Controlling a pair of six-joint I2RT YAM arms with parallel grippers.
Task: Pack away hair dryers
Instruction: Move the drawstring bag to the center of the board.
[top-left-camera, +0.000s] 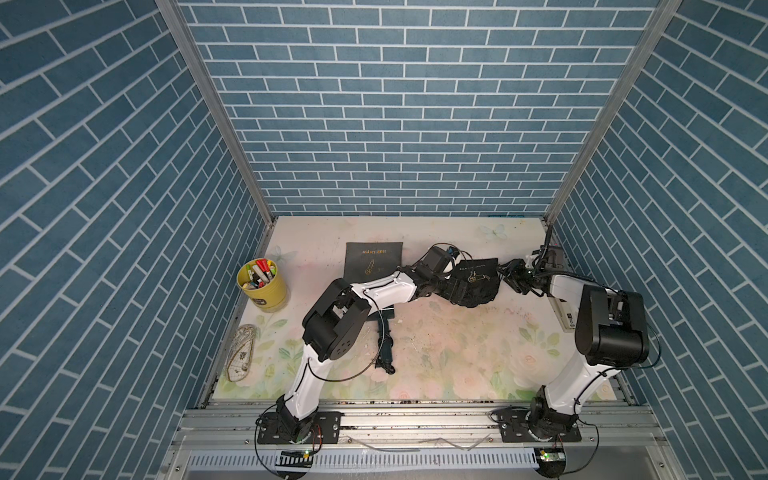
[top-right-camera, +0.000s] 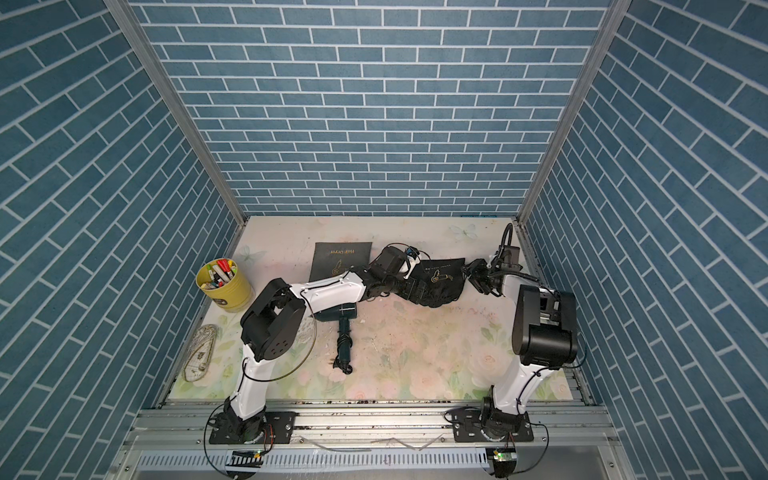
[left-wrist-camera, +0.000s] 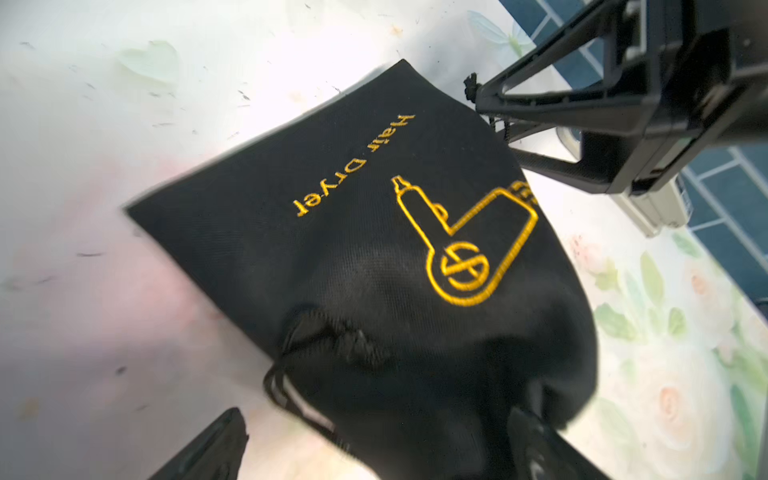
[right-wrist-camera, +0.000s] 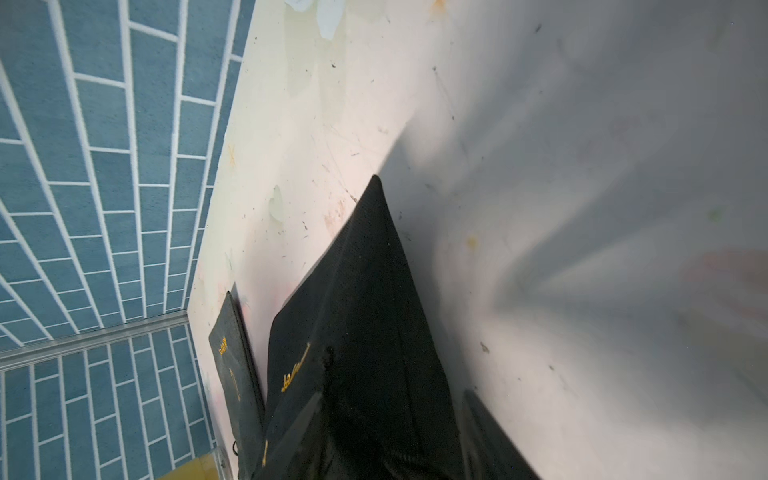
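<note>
A dark teal hair dryer (top-right-camera: 343, 328) with its black cord wound round the handle lies mid-table; my left arm partly covers it in a top view (top-left-camera: 384, 336). At the back, a black drawstring pouch (left-wrist-camera: 374, 232) with gold "Hair Dryer" print bulges; what it holds is hidden. My left gripper (left-wrist-camera: 374, 453) stands wide open around the pouch's gathered mouth, one finger (left-wrist-camera: 208, 449) clear of the cloth. My right gripper (left-wrist-camera: 494, 120) is at the pouch's far corner by the cord knot, jaws apart. In the right wrist view that corner of the pouch (right-wrist-camera: 374, 291) lies between its fingers.
A second pouch (top-left-camera: 374, 262) lies flat at the back, left of the full one. At the left edge stand a yellow tin of markers (top-left-camera: 262, 286) and a pale patterned pencil case (top-left-camera: 241, 353). Blue brick-pattern walls close in three sides.
</note>
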